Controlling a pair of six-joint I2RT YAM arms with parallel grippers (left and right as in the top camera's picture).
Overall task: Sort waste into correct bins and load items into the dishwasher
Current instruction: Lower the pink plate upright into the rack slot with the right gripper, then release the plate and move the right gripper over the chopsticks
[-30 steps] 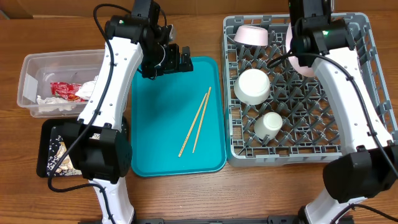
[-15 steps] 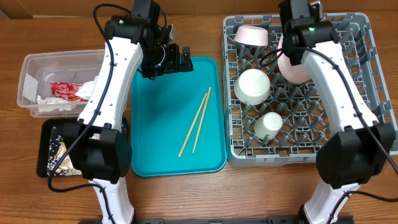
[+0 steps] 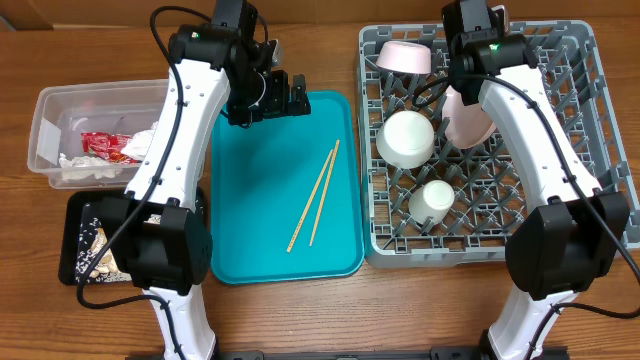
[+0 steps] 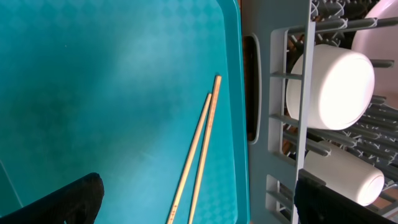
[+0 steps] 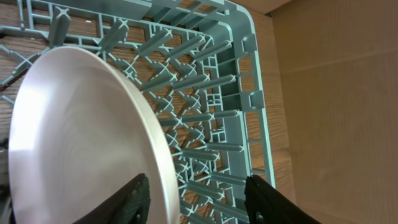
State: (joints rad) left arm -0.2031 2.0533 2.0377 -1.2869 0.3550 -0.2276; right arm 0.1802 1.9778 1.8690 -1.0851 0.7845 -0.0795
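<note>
Overhead: wrapper (image 3: 100, 146) is sitting in the clear tub (image 3: 45, 110); chopsticks (image 3: 315, 200) are lying side by side on the teal tray (image 3: 250, 240); plate (image 3: 470, 118) is leaning on edge in the rack (image 3: 570, 200), beside a bowl (image 3: 405, 138) and cup (image 3: 433, 200). Left wrist: left gripper (image 4: 198, 208) is hovering over the chopsticks, fingers spread wide, holding nothing. Right wrist: right gripper (image 5: 199, 199) is straddling the plate's rim, fingers apart, one finger clear of it.
</note>
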